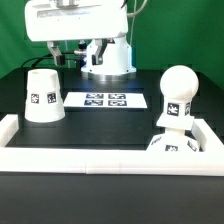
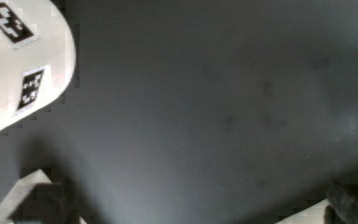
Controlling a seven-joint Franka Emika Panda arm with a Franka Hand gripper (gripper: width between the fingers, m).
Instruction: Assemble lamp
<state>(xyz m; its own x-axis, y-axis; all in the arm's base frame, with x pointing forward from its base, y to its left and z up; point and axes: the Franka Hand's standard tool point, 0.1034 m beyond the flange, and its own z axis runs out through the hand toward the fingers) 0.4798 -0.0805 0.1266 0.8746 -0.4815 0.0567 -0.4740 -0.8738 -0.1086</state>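
We saw the apparently spread claw [image 2: 194, 200] hovering over bare table, the white cone-shaped plastic shade [image 1: 42, 95] standing upright just beside it.

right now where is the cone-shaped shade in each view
Exterior view: the shade stands upright on the black table at the exterior view's left, just beside the marker board.
Wrist view: a curved white tagged surface fills one corner; it looks like the shade, though I cannot be certain.
Shared landmark: the square tag on the shade's side wall.
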